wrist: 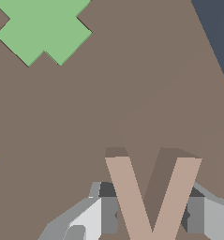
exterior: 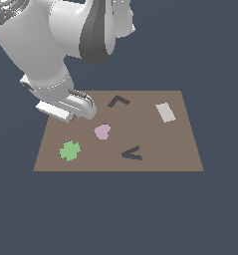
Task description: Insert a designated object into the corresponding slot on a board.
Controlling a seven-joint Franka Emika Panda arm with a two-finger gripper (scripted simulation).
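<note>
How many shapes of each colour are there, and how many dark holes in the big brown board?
Green clover: 1
Pink heart: 1
Pale grey rectangle: 1
Tan V-shaped piece, between the fingers of the end effector: 1
Dark recesses in the board: 2, the chevron slot and the L-shaped recess
Total: 4 shapes, 2 recesses

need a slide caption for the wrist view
Gripper fingers flank the tan V-shaped piece above the flat brown board, with the green clover shape nearby.
</note>
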